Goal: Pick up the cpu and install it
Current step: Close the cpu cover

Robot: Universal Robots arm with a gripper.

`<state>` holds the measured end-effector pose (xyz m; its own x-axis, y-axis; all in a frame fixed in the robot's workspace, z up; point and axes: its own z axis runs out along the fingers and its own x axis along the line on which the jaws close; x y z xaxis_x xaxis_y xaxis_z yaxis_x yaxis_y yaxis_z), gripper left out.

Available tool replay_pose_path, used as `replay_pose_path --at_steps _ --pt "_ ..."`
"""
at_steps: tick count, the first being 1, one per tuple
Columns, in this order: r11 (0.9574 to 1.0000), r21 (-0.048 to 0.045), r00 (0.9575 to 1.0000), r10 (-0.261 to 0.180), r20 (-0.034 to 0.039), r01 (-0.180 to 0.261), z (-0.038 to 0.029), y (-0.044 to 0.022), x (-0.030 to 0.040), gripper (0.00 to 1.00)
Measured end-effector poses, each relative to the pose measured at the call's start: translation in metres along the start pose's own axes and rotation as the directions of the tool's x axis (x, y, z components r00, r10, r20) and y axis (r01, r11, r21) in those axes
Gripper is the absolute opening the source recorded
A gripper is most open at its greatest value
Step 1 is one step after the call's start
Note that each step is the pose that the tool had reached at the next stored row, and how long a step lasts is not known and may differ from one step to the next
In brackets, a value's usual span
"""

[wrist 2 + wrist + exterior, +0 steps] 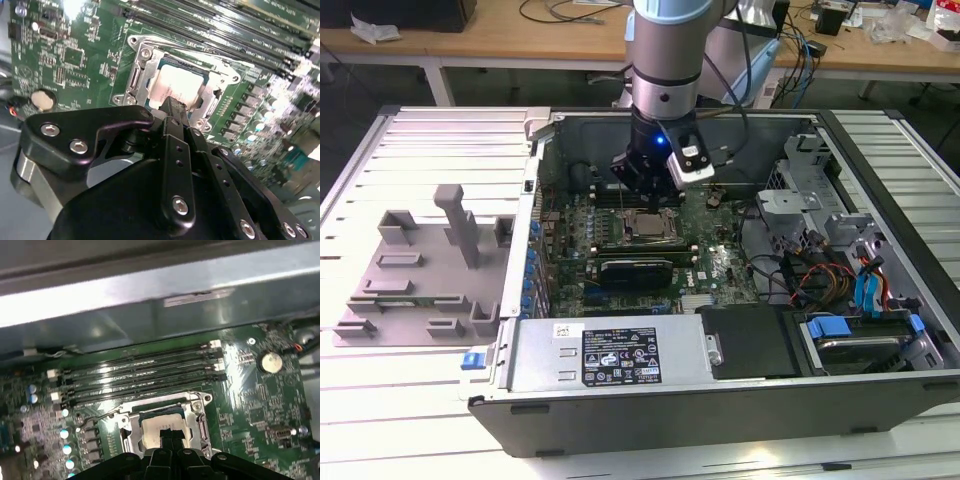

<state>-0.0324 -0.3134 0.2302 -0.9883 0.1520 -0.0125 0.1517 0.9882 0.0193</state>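
The cpu (646, 227) (170, 84) (156, 423), a flat square chip with a pale silver top, lies flat inside the metal-framed socket (139, 75) (201, 426) on the green motherboard. My gripper (651, 200) (173, 106) (171, 433) hangs straight over it inside the open computer case. Its black fingers are pressed together, with their tips above the chip. Nothing is held between them. The fingers hide part of the chip in both wrist views.
Black memory slots (140, 374) (240, 30) run beside the socket, and a coin battery (271, 361) (42, 99) sits on the board. The case holds a power supply (610, 352) and drive bays (855, 335). A grey fixture (420, 270) lies at the exterior view's left.
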Motion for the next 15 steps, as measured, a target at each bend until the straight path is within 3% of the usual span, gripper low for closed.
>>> replay_pose_path --at_steps 2,5,7,8,10,12,15 --pt "0.9967 -0.0011 0.9967 -0.082 -0.0015 0.082 0.0005 0.0000 0.0000 0.11" --pt "0.9888 -0.0020 0.9888 -0.149 -0.0028 0.149 0.0009 0.0000 0.0000 0.11" --pt "0.9773 -0.0031 0.9773 -0.212 -0.0038 0.212 0.0012 0.0000 0.0000 0.11" --pt "0.9739 -0.0029 0.9739 -0.227 -0.0041 0.227 0.0013 0.0000 0.0000 0.11" --pt "0.9721 -0.0027 0.9721 -0.235 -0.0041 0.235 0.0017 -0.0006 0.0001 0.11" --pt "0.9721 -0.0025 0.9721 -0.234 -0.0042 0.234 0.0029 -0.0052 0.0013 0.11" --pt "0.9721 -0.0024 0.9721 -0.234 -0.0043 0.234 0.0047 -0.0064 0.0055 0.11"
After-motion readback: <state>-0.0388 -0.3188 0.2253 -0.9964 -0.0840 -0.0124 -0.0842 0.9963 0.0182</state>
